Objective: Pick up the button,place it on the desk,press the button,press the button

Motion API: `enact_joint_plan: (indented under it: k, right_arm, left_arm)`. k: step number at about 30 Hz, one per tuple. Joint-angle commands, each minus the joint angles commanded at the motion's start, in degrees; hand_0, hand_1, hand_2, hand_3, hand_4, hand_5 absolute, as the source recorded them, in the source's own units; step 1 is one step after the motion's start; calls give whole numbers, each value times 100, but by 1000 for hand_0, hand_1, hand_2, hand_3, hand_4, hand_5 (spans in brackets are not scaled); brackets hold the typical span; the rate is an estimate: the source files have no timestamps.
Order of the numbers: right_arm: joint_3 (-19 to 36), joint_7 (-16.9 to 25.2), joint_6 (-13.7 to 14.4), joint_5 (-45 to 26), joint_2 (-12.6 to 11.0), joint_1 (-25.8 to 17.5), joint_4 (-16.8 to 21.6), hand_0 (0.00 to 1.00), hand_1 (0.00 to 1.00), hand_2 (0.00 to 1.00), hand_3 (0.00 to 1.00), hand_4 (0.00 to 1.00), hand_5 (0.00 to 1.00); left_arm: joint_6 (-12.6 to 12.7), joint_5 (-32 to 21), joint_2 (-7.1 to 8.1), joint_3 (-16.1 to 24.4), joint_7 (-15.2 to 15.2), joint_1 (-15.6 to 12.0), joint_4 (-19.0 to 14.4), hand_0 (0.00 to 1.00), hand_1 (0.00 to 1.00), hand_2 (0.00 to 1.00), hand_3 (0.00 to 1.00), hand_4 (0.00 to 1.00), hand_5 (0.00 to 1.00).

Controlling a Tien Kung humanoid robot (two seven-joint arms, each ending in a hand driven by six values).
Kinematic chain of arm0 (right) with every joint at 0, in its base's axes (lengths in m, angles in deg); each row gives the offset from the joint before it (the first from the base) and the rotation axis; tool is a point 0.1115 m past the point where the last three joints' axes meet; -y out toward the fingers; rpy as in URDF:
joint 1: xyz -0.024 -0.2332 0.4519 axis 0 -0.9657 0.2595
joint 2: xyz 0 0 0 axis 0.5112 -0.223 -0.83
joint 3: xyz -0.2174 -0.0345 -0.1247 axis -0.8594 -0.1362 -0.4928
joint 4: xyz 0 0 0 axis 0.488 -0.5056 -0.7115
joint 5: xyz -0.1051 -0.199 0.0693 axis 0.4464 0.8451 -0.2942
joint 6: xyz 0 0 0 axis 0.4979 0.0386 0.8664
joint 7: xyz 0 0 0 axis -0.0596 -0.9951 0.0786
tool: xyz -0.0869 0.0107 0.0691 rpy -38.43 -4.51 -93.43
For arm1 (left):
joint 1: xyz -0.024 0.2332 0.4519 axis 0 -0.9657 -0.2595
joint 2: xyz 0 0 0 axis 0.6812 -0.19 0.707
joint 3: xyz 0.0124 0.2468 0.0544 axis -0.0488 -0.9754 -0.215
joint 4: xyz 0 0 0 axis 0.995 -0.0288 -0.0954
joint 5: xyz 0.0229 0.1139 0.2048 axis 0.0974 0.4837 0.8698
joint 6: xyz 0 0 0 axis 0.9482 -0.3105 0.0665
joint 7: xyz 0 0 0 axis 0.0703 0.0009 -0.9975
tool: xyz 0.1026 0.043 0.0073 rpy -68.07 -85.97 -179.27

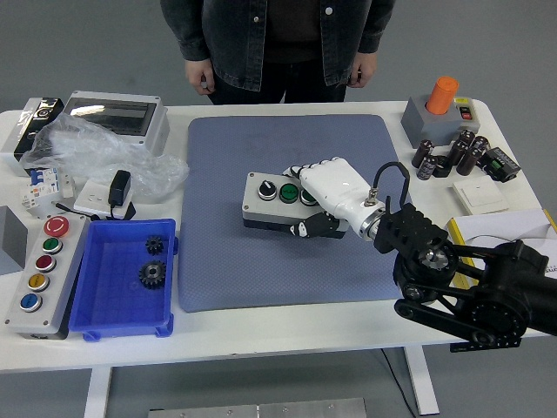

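Note:
A grey button box (268,202) with a black knob and a green button is held just above the blue mat (261,157) near its middle. My right hand (315,198), white with a black arm behind it, is curled around the box's right end, its fingers over the top and the thumb at the front side. The box's right part is hidden under the hand. My left arm is out of view.
A person stands at the far side, hands (202,78) hanging by the body. At left stand a five-button control box (39,274), a blue bin (122,279) with gears and a plastic bag (96,152). Capacitors (448,155), an orange-button box (435,109) and a yellow carton (500,239) lie right.

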Motion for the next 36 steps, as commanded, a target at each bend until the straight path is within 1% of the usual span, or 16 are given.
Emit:
enact_joint_plan:
  k: [4, 5, 10, 11, 16, 17, 22, 23, 25, 28, 29, 34, 35, 36]
  right_arm:
    - [-114, 164, 38, -46, -12, 122, -65, 315, 433, 393, 306, 605, 199]
    - [-167, 219, 48, -63, -8, 165, -102, 330, 445, 397, 309, 601, 184]
    - [-452, 492, 115, -151, 14, 340, -275, 330, 445, 397, 309, 601, 184]
    - [-492, 521, 121, -167, 20, 357, -305, 342, 461, 407, 312, 600, 182]
    - [-590, 656, 174, -253, 83, 378, -527, 342, 461, 407, 312, 600, 182]
    - [-599, 675, 185, -258, 94, 380, -556, 363, 474, 416, 313, 591, 172]
    - [-673, 760, 207, -310, 162, 396, -753, 363, 474, 416, 313, 591, 172]
    - [-688, 775, 207, -322, 174, 398, -791, 376, 483, 422, 312, 574, 166]
    - [-735, 808, 210, -343, 197, 405, -863, 376, 483, 422, 312, 574, 166]
    - [-804, 845, 215, -374, 228, 411, -944, 376, 483, 422, 312, 574, 166]
    - [-822, 853, 217, -387, 238, 410, -968, 395, 488, 427, 311, 567, 170]
    - [-867, 883, 233, -437, 284, 401, -1085, 395, 488, 427, 311, 567, 170]
    - [-869, 888, 236, -442, 289, 400, -1097, 416, 505, 436, 316, 567, 174]
    - [-871, 895, 239, -444, 295, 400, -1111, 416, 505, 436, 316, 567, 174]
  left_arm:
    - [1, 20, 4, 11, 1, 9, -3, 685, 703, 652, 686, 681, 326]
    - [1, 22, 6, 10, 0, 11, -3, 686, 703, 652, 687, 681, 328]
    - [4, 33, 13, 14, 2, 18, -4, 686, 703, 652, 687, 681, 328]
    - [4, 36, 14, 14, 2, 18, -4, 686, 703, 653, 688, 683, 331]
    - [2, 29, 6, 1, 2, 10, -3, 686, 703, 653, 688, 683, 331]
    - [2, 27, 6, -1, 2, 11, -3, 685, 703, 654, 689, 682, 330]
    - [4, 44, 13, 15, 5, 21, -7, 685, 703, 654, 689, 682, 330]
    - [4, 46, 14, 18, 5, 22, -7, 685, 703, 654, 689, 682, 331]
    - [4, 49, 14, 22, 6, 22, -8, 685, 703, 654, 689, 682, 331]
    - [4, 48, 18, 21, 6, 22, -9, 685, 703, 654, 689, 682, 331]
    - [5, 48, 19, 20, 6, 22, -9, 685, 704, 654, 689, 682, 331]
    - [5, 64, 18, 30, 8, 20, -11, 685, 704, 654, 689, 682, 331]
    - [5, 63, 17, 28, 8, 20, -11, 686, 705, 655, 690, 681, 332]
    - [5, 63, 17, 29, 8, 19, -11, 686, 705, 655, 690, 681, 332]
